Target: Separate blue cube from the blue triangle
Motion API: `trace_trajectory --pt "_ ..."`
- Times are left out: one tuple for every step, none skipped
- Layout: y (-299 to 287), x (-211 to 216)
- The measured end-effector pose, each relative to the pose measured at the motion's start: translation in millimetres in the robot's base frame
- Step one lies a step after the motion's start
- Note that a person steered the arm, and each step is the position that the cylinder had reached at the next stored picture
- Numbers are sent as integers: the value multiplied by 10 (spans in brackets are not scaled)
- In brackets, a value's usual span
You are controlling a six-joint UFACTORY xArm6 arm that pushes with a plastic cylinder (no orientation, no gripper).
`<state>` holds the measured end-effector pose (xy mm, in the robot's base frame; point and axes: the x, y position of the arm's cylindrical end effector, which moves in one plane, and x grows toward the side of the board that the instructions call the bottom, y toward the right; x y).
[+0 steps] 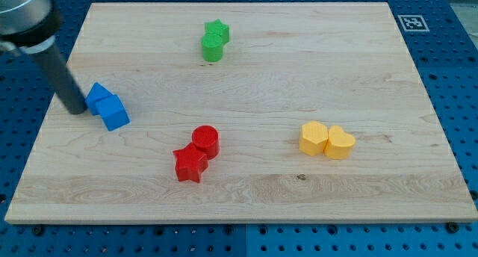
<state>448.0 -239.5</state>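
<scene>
A blue cube lies near the view's left edge of the wooden board. A blue triangle sits against the cube's upper-left side, touching it. My tip is the lower end of the dark rod that comes in from the view's top left. It rests on the board just left of the two blue blocks, right beside the triangle's left side.
A green star and a green cylinder touch near the view's top middle. A red cylinder and a red star touch at the bottom middle. Two yellow blocks touch at the right.
</scene>
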Motion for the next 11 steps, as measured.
trace_trajectory --pt "70 33" --pt "-61 438" --pt "162 454" --pt "622 223" --pt "692 147" --pt "527 20" --pt "416 -231" --pt "884 -269" --pt "946 -218" --pt "437 -154" --pt "498 6"
